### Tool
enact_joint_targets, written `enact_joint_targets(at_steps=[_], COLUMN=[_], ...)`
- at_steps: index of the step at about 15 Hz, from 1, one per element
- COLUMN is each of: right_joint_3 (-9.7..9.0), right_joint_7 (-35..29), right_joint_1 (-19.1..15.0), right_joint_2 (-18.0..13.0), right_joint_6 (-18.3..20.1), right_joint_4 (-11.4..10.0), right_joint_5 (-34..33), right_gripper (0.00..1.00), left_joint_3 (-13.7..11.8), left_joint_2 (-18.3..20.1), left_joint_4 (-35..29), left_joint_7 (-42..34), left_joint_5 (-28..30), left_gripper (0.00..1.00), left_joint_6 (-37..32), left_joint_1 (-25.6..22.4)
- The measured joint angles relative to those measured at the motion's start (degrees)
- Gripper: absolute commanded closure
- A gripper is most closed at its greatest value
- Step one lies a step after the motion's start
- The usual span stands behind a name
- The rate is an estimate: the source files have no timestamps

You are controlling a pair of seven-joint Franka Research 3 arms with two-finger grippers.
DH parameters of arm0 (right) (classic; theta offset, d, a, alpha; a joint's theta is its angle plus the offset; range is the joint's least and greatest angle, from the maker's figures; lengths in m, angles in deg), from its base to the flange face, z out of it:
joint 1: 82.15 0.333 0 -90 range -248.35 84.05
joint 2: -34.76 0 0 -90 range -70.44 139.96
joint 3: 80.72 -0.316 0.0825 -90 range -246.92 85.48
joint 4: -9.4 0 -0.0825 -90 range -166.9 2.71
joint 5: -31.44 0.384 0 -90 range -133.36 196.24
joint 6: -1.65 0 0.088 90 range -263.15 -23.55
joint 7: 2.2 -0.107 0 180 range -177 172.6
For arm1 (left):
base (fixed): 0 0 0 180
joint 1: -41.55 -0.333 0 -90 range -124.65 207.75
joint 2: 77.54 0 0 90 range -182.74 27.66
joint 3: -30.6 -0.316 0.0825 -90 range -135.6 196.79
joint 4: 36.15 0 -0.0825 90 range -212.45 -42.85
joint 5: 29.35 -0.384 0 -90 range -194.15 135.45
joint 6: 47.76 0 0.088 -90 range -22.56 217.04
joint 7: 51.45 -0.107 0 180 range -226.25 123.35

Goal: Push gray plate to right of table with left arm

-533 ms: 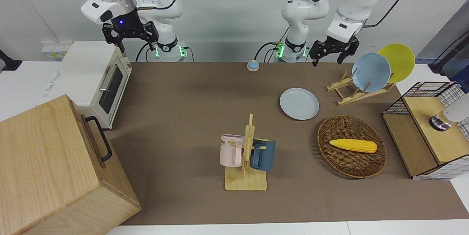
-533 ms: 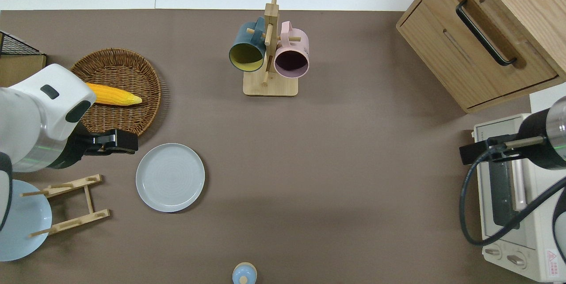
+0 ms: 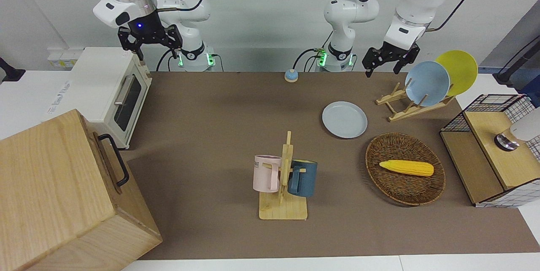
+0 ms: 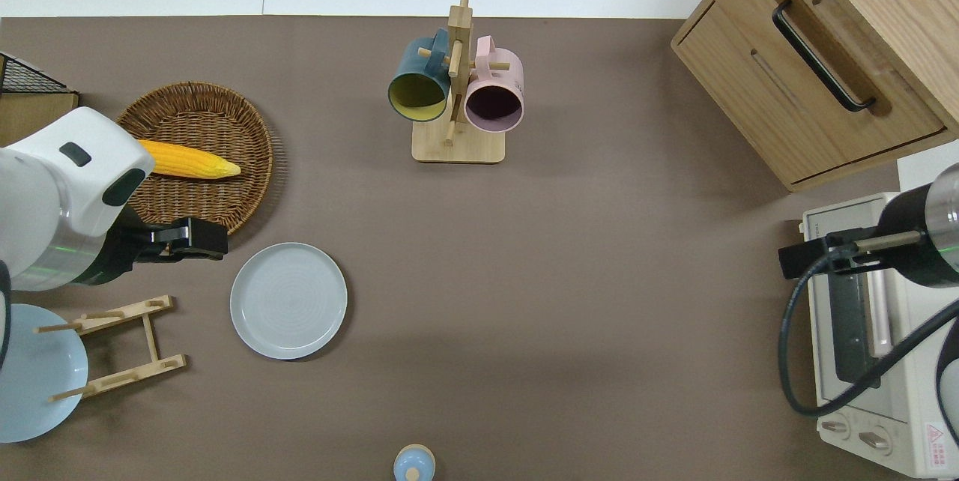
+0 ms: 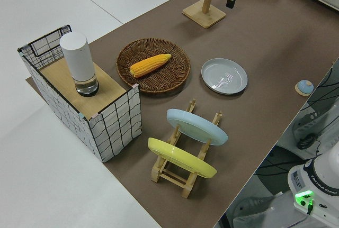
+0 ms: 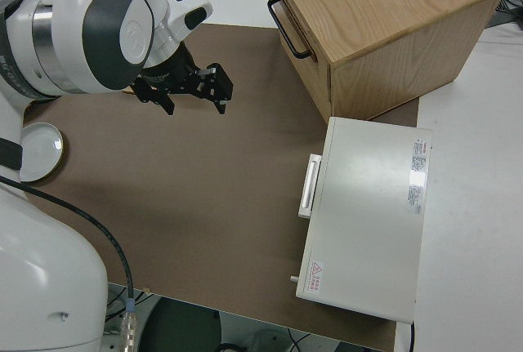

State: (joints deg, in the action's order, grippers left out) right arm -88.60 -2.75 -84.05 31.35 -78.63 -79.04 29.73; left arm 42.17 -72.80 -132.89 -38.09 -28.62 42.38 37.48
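Note:
The gray plate (image 3: 344,119) lies flat on the brown table mat (image 3: 211,106), beside the wicker basket and the wooden plate rack. It also shows in the overhead view (image 4: 288,300) and the left side view (image 5: 224,76). My left gripper (image 3: 382,71) is open and empty, up in the air. In the overhead view (image 4: 213,240) it is over the mat at the basket's nearer rim. It is off the plate's edge toward the left arm's end and does not touch the plate. My right arm is parked, its gripper (image 3: 157,53) open.
The wicker basket (image 4: 247,114) holds a corn cob (image 4: 187,160). A plate rack (image 3: 405,108) holds a light-blue plate (image 3: 427,83) and a yellow plate (image 3: 460,68). A mug rack (image 4: 457,91), a toaster oven (image 3: 105,89), a wooden cabinet (image 3: 55,195), a wire crate (image 3: 489,148) and a small blue bell (image 3: 291,75) also stand on the table.
My left gripper has shifted slightly toward the left arm's end of the table. The gray plate has not moved, nor has the right arm.

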Motion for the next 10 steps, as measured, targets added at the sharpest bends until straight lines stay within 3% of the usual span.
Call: enact_joint_targets(at_steps=[10], right_joint_3=[0.00], right_joint_7=[0.00], right_joint_1=[0.00], right_joint_2=[0.00], right_joint_6=[0.00], right_joint_4=[0.00], right_joint_5=[0.00], right_gripper=[0.005], left_joint_3=[-0.96], left_joint_2=[-0.04], left_joint_4=[-3.66], left_joint_7=[0.00], left_joint_5=[0.00], left_gripper=[0.00], left_joint_6=[0.36], left_joint_1=[0.00])
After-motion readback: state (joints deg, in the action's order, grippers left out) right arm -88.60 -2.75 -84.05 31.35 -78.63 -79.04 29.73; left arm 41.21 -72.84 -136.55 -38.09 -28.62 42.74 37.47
